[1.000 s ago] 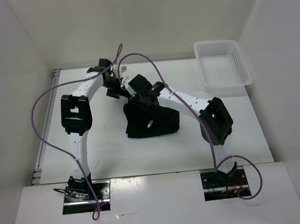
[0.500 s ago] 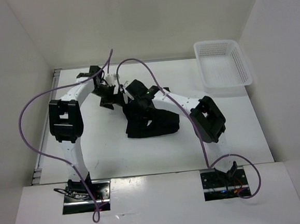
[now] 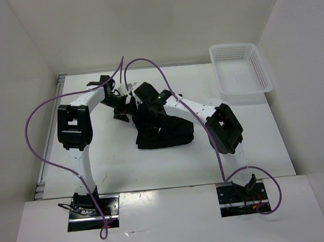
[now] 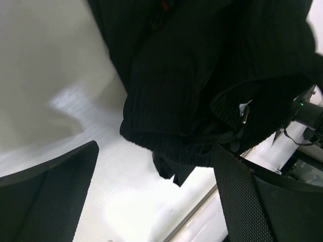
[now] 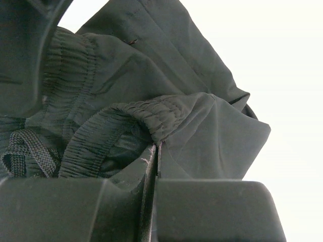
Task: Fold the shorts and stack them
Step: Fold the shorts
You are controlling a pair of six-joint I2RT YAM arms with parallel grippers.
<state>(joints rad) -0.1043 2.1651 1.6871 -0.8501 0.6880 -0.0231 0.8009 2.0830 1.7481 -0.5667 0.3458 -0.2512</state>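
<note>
At the left of the overhead view, our left arm, white with black joints, rises from its base at the near edge of the white table and bends in toward the middle. Its left gripper sits at the far-left corner of the cloth. Through the left wrist camera we see its black textured fingers spread wide apart at the bottom of the view, with nothing clamped. A ribbed black edge of cloth hangs down into the gap between them. We cannot tell whether it brushes the right-hand finger.

The plain black soft fabric shorts lie crumpled in a heap near the middle of the table, with their far-left part held up off the surface under the two wrists.

Our right gripper is just beside the left one, over that same raised part. Through the right wrist camera, the right gripper has its fingers pressed together. A fold of the shorts by the gathered elastic waistband runs down into the seam between them, so it has the cloth pinched. A braided black drawstring loops at the left of that view.

The right arm runs back to its base at the near right. A white mesh plastic basket stands at the table's far right corner, well apart from the shorts.
</note>
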